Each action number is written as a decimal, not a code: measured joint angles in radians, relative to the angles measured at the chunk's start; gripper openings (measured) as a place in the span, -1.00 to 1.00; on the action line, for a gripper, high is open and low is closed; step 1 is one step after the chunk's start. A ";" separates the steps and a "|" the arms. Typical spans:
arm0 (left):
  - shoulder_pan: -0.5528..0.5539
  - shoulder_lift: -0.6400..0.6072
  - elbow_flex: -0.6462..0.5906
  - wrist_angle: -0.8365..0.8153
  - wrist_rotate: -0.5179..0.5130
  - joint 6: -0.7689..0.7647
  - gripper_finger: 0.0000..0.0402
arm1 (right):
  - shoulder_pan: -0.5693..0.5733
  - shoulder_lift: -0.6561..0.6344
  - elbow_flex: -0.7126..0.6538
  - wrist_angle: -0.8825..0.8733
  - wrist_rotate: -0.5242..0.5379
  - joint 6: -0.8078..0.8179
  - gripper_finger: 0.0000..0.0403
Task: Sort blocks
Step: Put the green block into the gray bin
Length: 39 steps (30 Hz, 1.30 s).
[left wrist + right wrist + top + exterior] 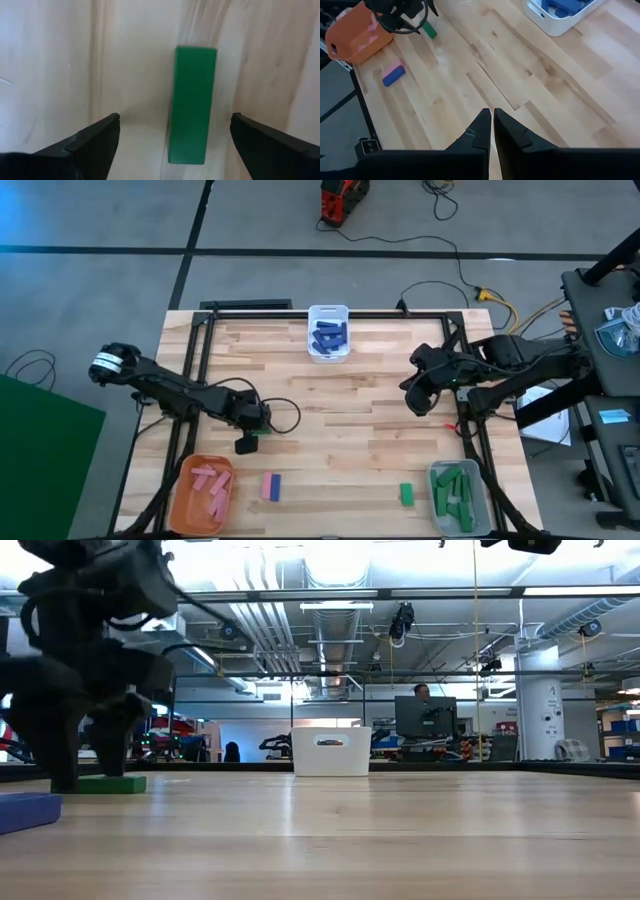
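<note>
A green block (192, 105) lies flat on the wooden table (350, 430) at its left middle. My left gripper (175, 125) is open and points down over it, one finger on either side and both clear of the block; in the high view the left gripper (247, 438) covers most of that block (259, 432). A pink block (266, 486) and a blue block (276, 487) lie side by side near the front edge. Another green block (407, 494) lies at the front right. My right gripper (491, 125) is shut and hovers above the table's right middle (418, 398).
An orange bin (203, 490) with pink blocks stands at the front left. A grey bin (458, 496) with green blocks is at the front right. A white bin (328, 332) with blue blocks stands at the far middle. Bare wood fills the table's centre.
</note>
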<state>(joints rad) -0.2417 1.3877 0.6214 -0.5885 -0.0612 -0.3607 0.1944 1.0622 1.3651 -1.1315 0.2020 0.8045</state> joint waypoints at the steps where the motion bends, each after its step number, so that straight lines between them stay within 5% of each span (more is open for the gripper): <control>1: 0.000 0.007 -0.009 0.011 0.000 -0.001 0.71 | 0.000 0.000 0.000 0.001 0.000 0.000 -0.94; 10: 0.000 0.063 -0.022 0.074 -0.004 -0.004 0.18 | 0.000 0.000 0.000 0.006 0.008 -0.001 -0.94; 20: 0.000 0.069 -0.014 0.091 -0.008 -0.011 -0.65 | 0.000 0.000 0.000 0.006 0.011 -0.017 -0.94; 31: 0.000 0.074 0.154 0.053 -0.013 0.067 -0.65 | 0.000 0.001 0.000 0.006 0.011 -0.002 -0.94; 39: 0.006 0.073 0.374 0.030 -0.182 0.165 -0.65 | -0.001 0.021 -0.011 0.006 0.065 0.330 -0.94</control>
<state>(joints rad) -0.2353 1.4608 0.9954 -0.5585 -0.2428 -0.1959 0.1936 1.0828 1.3539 -1.1253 0.2667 1.1344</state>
